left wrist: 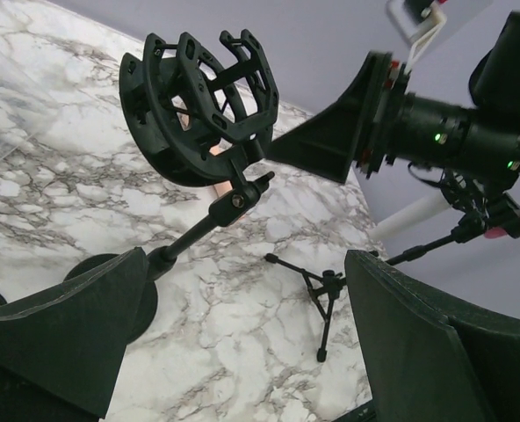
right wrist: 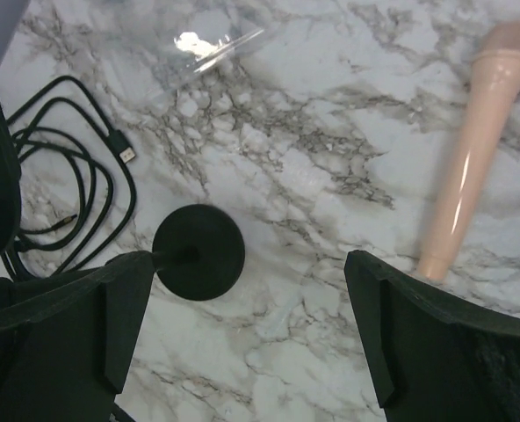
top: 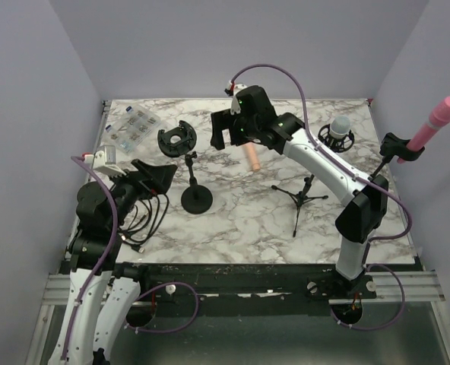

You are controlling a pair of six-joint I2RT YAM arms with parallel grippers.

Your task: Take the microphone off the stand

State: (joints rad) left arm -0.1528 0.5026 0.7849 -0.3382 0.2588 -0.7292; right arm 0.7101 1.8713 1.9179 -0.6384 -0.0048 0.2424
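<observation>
Two arms over the white marble table [top: 240, 220]. The right gripper [right wrist: 249, 264] hangs above the marble, jaws spread wide, nothing held. The left gripper [left wrist: 247, 259] is equally wide and empty, aimed at the stand, likely posed to steady it. Black round-base desk stand [top: 196, 199] is upright; its black cage-style shock mount [left wrist: 198, 97] is empty. Peach plastic microphone [right wrist: 466, 167] lies flat on the marble near the right gripper, well apart from the mount, so removal looks done.
</observation>
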